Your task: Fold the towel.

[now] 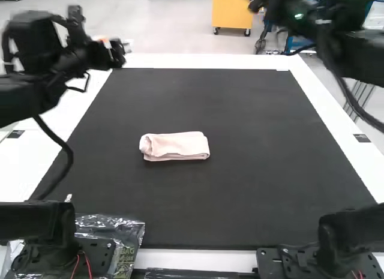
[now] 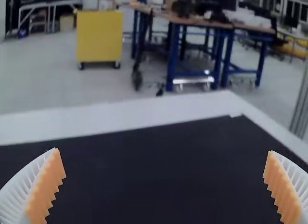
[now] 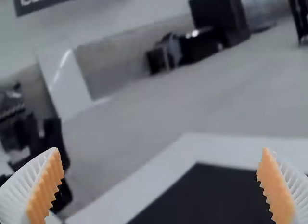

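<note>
- At the far left we see our black jointed left arm (image 1: 42, 63), with a crinkled, see-through plastic bag (image 1: 131, 230) by the arm mount at the near edge.
- At the end of that arm, our left gripper (image 1: 122, 51) is raised beyond the towel and to its left, well apart from it. In the wrist view, this left gripper (image 2: 164, 159) has its 2 white ribbed fingers with orange pads (image 2: 48, 185) spread wide, holding nothing.
- Near the middle we have 1 pale pink, soft cloth towel (image 1: 175, 147), folded into a compact oblong bundle. It lies flat, its long sides running left to right, with layers showing along the near side. It touches neither of our 2 grippers.
- Under it we see the black, flat mat (image 1: 252, 189), bordered by the white tabletop (image 1: 204, 60).
- Farther right, our right gripper (image 1: 258, 0) is raised beyond the towel and to its right, also well apart. In its own view, the right gripper (image 3: 161, 156) has 2 matching fingers spread wide, with nothing between.
- At the far right is our black jointed right arm (image 1: 354, 54).
</note>
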You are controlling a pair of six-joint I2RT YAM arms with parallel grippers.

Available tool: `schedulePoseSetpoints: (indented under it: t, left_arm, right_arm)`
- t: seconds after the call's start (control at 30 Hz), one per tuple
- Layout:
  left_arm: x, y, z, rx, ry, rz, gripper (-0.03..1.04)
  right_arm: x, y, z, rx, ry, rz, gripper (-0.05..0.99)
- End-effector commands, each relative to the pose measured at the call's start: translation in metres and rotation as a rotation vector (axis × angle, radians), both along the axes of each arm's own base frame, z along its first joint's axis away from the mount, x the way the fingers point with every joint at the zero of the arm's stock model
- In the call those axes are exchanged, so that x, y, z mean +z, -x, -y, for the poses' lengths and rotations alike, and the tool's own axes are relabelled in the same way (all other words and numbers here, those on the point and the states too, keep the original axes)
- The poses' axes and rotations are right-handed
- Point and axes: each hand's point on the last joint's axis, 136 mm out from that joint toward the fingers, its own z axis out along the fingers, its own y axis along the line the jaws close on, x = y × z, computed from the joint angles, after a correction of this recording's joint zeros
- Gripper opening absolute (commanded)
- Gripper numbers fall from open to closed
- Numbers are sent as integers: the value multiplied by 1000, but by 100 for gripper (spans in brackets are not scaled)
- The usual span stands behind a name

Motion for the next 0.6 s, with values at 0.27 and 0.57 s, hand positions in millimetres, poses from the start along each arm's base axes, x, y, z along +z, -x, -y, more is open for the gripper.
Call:
schedulePoseSetpoints:
  t: [0.27, 0.57]
  left_arm:
    - [107, 139, -14, 75, 47, 379, 97]
    - [146, 287, -36, 176, 126, 798, 97]
  right_arm:
    - [75, 183, 122, -355, -142, 397, 92]
    - [69, 311, 146, -516, -159, 626, 92]
